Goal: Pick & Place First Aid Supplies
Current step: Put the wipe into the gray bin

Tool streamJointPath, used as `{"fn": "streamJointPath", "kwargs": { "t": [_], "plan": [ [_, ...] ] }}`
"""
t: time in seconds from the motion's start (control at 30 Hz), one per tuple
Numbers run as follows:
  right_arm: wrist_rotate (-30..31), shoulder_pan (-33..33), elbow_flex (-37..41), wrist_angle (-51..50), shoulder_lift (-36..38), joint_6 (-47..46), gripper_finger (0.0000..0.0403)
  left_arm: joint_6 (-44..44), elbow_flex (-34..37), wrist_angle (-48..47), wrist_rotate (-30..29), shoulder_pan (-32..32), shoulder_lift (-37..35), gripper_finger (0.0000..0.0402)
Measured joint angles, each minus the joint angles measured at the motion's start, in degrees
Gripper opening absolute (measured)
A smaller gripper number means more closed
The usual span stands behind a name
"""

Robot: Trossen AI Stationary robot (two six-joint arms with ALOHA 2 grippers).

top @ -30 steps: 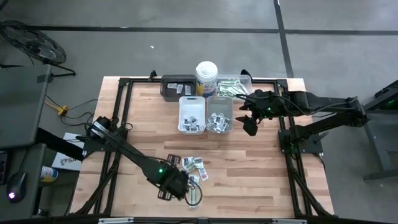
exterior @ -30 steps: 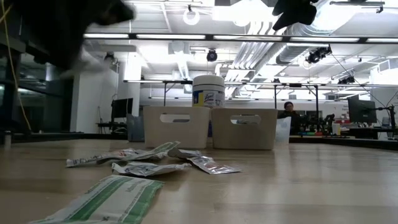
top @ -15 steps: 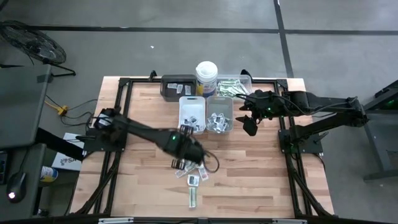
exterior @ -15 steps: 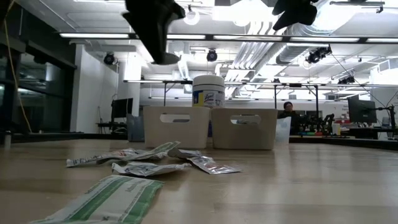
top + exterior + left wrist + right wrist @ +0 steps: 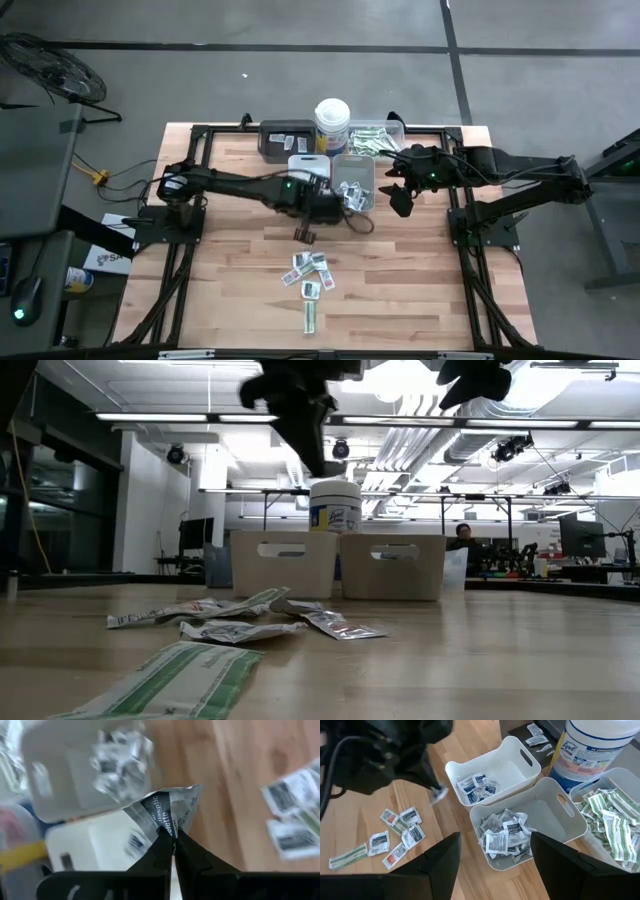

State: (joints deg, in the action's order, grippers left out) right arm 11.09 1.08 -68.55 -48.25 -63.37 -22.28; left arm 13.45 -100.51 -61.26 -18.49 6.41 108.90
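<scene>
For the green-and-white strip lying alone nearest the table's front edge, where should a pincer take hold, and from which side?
Probably from straight above, at the middle of the green-and-white strip, fingers closing across its narrow width. It lies flat on the table with its long axis running front to back, apart from the cluster of sachets, so nothing crowds either long edge. Its flatness leaves no raised part to pinch from the side.

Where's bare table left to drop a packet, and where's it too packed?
Free: the table right of the loose sachets, and the left half between the frame rail and those sachets. Crowded: the back edge, where the white bins, dark tray and canister cluster, with the left pincer shut on a sachet beside them and the right pincer open nearby.
</scene>
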Motion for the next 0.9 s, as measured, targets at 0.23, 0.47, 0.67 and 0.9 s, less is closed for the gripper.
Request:
{"fn": "streamJointPath", "kwargs": {
  "t": [0.23, 0.47, 0.67, 0.9],
  "plan": [
    [-1.3, 0.0, 0.0, -0.1, -1.0, -5.4, 0.0234, 7.5, 0.0, 5.3, 2.8, -5.5, 0.0, 0.0007],
    [0.3, -0.5, 0.0, 2.0, -6.0, -12.5, 0.0234, 13.7, -0.1, 7.9, -3.2, -7.7, -3.3, 0.0007],
    [4.8, -0.3, 0.0, 12.3, -10.5, -20.7, 0.0234, 18.4, -0.1, 12.3, -9.0, -7.5, -6.8, 0.0007],
    [10.1, -0.3, 0.0, 21.9, -14.5, -22.7, 0.0234, 21.2, -0.1, 14.0, -9.2, -7.6, -8.1, 0.0007]
  ]
}}
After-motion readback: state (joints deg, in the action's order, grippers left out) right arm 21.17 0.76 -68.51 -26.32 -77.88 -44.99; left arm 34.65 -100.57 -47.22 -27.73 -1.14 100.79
